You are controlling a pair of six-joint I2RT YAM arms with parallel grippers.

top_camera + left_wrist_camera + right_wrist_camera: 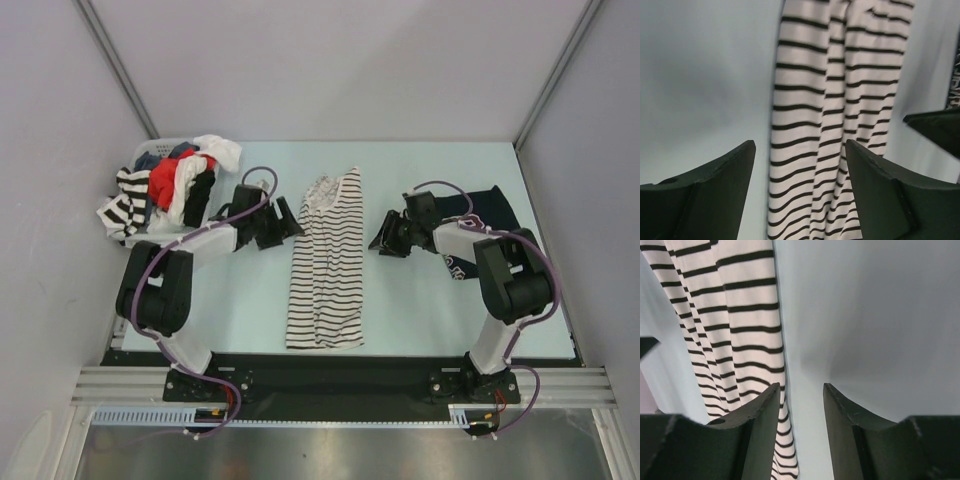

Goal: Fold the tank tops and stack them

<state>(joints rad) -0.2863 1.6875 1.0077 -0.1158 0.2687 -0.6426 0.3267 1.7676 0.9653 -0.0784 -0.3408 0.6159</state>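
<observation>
The white tank top with thin dark stripes (pixel 326 262) lies folded into a long narrow strip down the middle of the table. It also shows in the left wrist view (pixel 835 100) and the right wrist view (pixel 735 325). My left gripper (pixel 287 222) is open and empty, just left of the strip's upper part. My right gripper (pixel 383 238) is open and empty, just right of it. A dark navy garment (pixel 482 222) lies at the right, partly hidden under the right arm; its trim and number do not show clearly.
A white basket (pixel 150 152) heaped with mixed clothes, red, white and striped, stands at the back left. Grey walls enclose the table on three sides. The arm bases sit on a black rail at the near edge.
</observation>
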